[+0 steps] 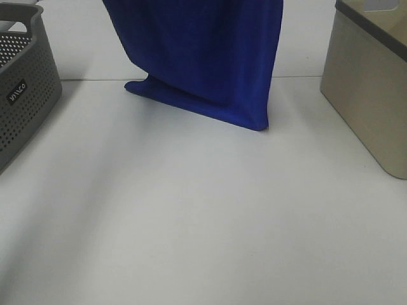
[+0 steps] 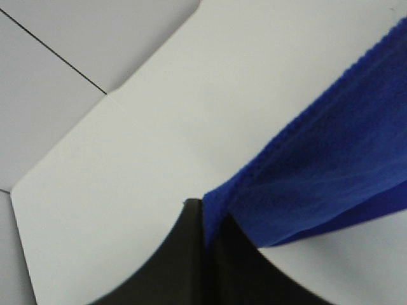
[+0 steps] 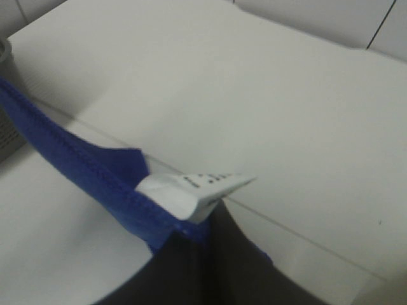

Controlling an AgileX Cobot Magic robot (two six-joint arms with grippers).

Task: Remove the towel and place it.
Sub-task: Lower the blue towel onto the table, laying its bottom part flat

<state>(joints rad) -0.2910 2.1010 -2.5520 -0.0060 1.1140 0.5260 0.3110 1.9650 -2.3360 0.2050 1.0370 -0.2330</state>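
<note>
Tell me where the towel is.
Exterior high view, top centre: the towel hangs between the grey basket at left and the beige bin at right, its lower edge on the table.

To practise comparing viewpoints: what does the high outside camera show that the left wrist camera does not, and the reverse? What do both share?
Only the high camera: a grey basket with holes at the left, a beige bin at the right, and the lower end of the towel folded onto the table.
Only the left wrist camera: the left arm's fingers shut on the towel's edge, and a table corner with floor beyond.
Both: the blue towel hanging above the white table.
</note>
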